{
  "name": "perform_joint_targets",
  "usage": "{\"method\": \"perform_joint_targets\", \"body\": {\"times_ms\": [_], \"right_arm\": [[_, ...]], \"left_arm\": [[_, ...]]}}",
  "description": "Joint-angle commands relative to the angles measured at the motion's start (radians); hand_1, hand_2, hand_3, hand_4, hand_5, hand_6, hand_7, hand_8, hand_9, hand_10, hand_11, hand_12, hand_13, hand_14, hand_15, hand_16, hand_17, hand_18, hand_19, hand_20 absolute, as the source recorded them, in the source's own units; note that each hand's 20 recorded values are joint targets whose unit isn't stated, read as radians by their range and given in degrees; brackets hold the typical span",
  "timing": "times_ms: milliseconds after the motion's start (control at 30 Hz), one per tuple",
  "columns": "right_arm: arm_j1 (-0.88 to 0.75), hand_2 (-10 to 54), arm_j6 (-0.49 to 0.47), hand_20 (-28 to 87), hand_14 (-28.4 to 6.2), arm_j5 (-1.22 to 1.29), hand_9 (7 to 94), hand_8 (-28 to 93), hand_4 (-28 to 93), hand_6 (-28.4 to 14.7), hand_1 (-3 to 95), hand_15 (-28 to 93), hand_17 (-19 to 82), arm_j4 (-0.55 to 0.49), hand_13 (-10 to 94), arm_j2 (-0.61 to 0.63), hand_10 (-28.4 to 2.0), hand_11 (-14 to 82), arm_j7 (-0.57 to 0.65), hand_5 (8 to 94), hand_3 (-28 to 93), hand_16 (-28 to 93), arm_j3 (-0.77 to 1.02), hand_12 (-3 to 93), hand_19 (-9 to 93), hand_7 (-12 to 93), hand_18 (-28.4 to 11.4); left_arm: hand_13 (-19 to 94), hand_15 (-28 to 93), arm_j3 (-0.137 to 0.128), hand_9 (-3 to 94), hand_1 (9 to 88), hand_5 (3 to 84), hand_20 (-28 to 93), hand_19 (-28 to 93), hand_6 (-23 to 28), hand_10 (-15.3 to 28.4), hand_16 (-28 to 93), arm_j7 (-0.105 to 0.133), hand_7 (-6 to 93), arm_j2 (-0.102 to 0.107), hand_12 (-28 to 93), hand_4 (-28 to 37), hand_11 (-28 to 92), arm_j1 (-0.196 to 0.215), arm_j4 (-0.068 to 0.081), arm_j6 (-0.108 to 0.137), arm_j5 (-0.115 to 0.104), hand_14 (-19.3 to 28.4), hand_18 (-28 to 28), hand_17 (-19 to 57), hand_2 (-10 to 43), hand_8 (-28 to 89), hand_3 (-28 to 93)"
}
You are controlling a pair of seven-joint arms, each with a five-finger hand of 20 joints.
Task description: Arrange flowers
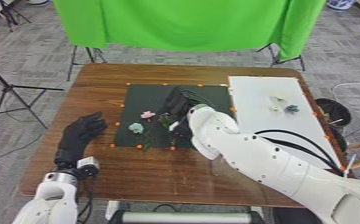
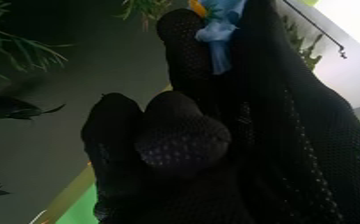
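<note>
Blue flower (image 2: 219,34) — lengthwise along the right hand (image 1: 174,101) — narrow end palmward.

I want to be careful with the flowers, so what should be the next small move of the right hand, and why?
Probably it should gently lower the pale blue piece toward the dark mat, beside the pink flower: the right hand pinches this piece and is over the mat, where flowers lie.
</note>
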Motion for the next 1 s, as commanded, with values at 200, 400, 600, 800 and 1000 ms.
{"method": "perform_joint_targets", "body": {"times_ms": [200, 400, 600, 800, 1000], "right_arm": [[0.016, -9.3, -0.048, 57, -1.7, -0.036, 75.5, 3, -18, 3.4, 55.0, 66, 64, 0.009, 88, 0.002, -11.6, 10.8, 0.009, 76.6, 63, 32, 0.004, 25.9, 93, 23, -12.8], [0.019, -9.5, -0.058, 57, -1.8, -0.039, 68.3, 2, -17, 4.7, 52.3, 66, 63, 0.004, 87, 0.007, -12.9, 14.5, 0.026, 73.1, 64, 32, 0.007, 18.9, 93, 19, -12.9], [0.024, -9.5, -0.052, 56, -1.8, -0.033, 61.6, -1, -17, 5.4, 45.3, 65, 62, -0.008, 86, 0.018, -14.4, 12.0, 0.025, 66.1, 69, 31, 0.009, 17.2, 93, 17, -12.5], [0.027, -9.5, -0.089, 54, -2.0, -0.024, 56.1, -11, -17, 6.2, 40.2, 65, 60, -0.027, 85, 0.031, -15.7, 9.6, 0.029, 58.8, 72, 31, 0.03, 16.9, 93, 17, -12.9], [0.032, -9.5, -0.101, 52, -2.5, -0.025, 53.9, -11, -17, 6.1, 38.6, 65, 60, -0.082, 85, 0.076, -16.8, 7.8, 0.016, 56.4, 72, 30, 0.063, 16.6, 93, 16, -12.8]], "left_arm": [[41, 21, 0.024, 48.7, 19.3, 50.4, 22, 9, 1.6, 13.2, 1, -0.036, 16.6, -0.011, 15, -28.3, 19, 0.024, 0.03, -0.014, -0.002, 16.5, 12.3, 10.7, -4.3, -6, 68], [41, 21, 0.022, 48.7, 19.3, 50.4, 22, 9, 1.6, 13.2, 1, -0.035, 16.6, -0.01, 15, -28.3, 19, 0.028, 0.028, -0.013, -0.002, 16.5, 12.3, 10.7, -4.3, -6, 68], [41, 21, 0.023, 48.6, 19.6, 50.4, 22, 9, 1.5, 13.2, 1, -0.037, 16.8, -0.01, 15, -28.3, 19, 0.026, 0.03, -0.016, -0.002, 16.5, 12.4, 10.7, -4.4, -6, 68], [41, 21, 0.022, 48.6, 19.6, 50.4, 22, 9, 1.3, 13.2, 1, -0.038, 16.9, -0.01, 15, -28.3, 19, 0.028, 0.028, -0.016, 0.0, 16.5, 12.4, 10.6, -4.5, -6, 68], [41, 21, 0.016, 48.6, 19.9, 50.4, 22, 9, 1.1, 13.1, 1, -0.041, 17.1, -0.011, 15, -28.3, 19, 0.037, 0.022, -0.013, 0.0, 16.5, 12.4, 10.6, -4.6, -6, 68]]}}
